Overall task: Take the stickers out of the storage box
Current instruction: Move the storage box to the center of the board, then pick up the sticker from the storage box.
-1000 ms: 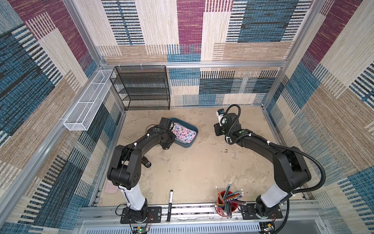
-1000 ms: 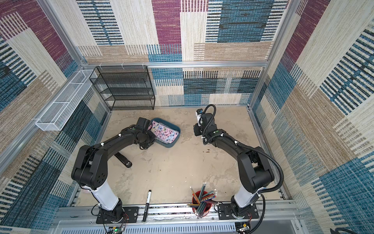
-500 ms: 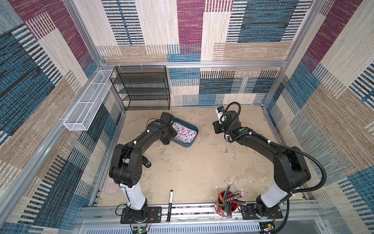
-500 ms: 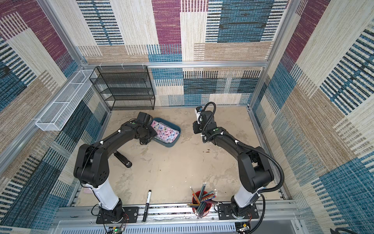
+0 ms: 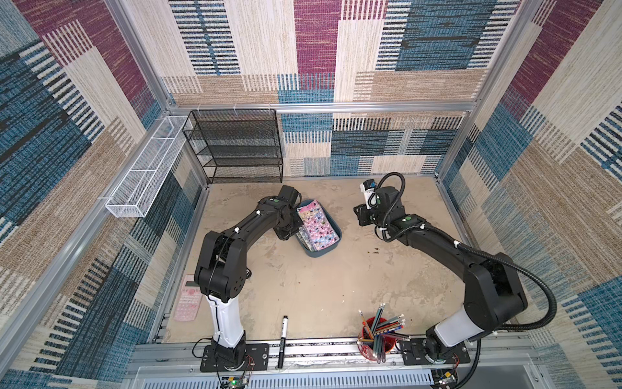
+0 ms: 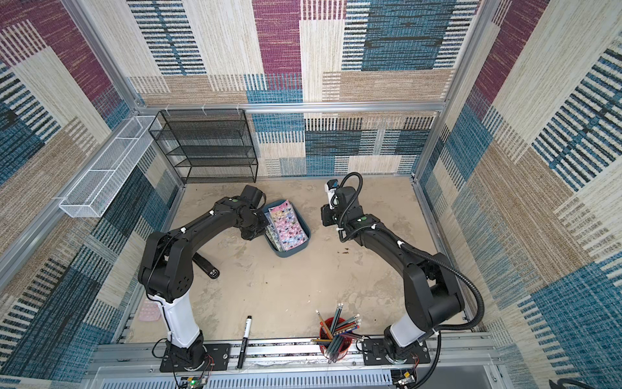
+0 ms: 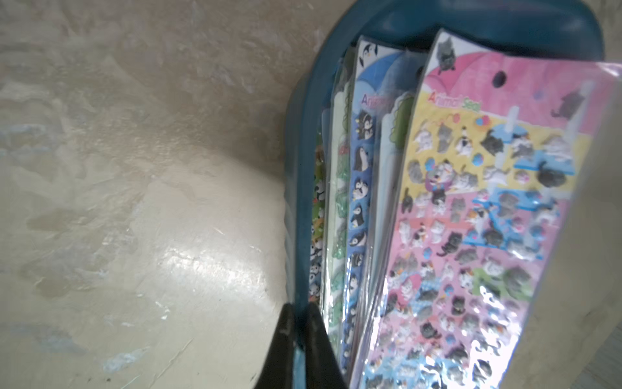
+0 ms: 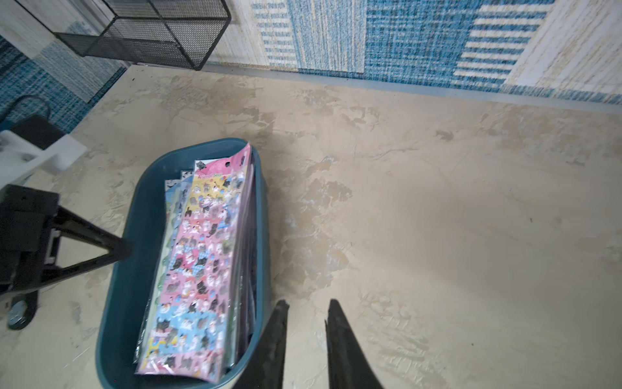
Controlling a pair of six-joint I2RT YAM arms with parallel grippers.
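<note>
Teal storage box (image 5: pixel 318 254), stickers (image 5: pixel 316 225) inside

A: L arm (image 5: pixel 247 225), how's it posed?
B: Stretched far & rightward. left gripper (image 7: pixel 299 311) is clamped, jaws pinched on the storage box (image 7: pixel 505 23) wall.
A: R arm (image 5: pixel 434 244)?
B: Stretched far & leftward. right gripper (image 8: pixel 308 304) is held slightly parted, nothing betw. jaws.
</note>
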